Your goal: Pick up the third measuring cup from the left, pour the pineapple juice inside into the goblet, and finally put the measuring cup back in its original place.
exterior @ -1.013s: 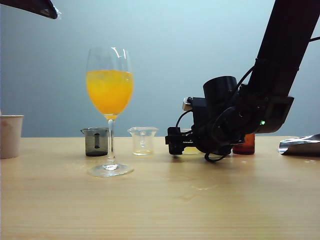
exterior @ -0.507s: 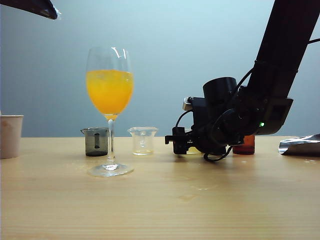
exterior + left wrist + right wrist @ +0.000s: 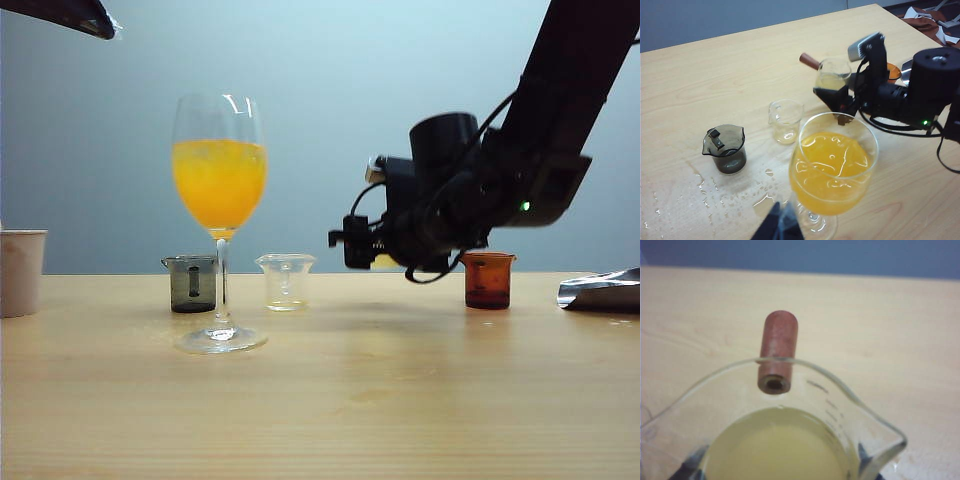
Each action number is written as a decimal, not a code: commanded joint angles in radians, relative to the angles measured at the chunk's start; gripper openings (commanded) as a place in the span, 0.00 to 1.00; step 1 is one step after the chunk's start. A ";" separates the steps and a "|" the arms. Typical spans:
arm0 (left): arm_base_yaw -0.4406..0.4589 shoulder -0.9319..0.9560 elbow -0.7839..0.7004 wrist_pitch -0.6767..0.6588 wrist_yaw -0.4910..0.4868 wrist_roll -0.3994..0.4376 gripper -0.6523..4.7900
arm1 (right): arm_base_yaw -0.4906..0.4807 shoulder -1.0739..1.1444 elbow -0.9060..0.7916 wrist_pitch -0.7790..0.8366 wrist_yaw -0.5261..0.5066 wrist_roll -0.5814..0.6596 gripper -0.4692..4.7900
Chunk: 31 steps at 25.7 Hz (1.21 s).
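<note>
no readable text, brand or number anywhere — the third measuring cup (image 3: 790, 440) bears faint graduation marks on its clear wall, lower right of centre in the right wrist view — too blurred to read.

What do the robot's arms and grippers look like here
The right arm is matte black, with a cylindrical wrist housing, looping black cables, a small green light and a silver block near the right gripper. The left gripper shows only a dark tip.
</note>
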 commanded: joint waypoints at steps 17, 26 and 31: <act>0.001 0.019 0.002 0.034 0.007 0.000 0.11 | 0.032 -0.267 0.003 -0.248 -0.180 -0.050 0.41; 0.001 0.099 0.002 0.039 0.011 -0.032 0.11 | 0.032 -0.388 0.004 -0.326 -0.250 -0.112 0.41; -0.059 0.108 0.005 0.060 0.004 -0.045 0.11 | 0.099 -0.418 0.012 -0.363 -0.240 -0.218 0.41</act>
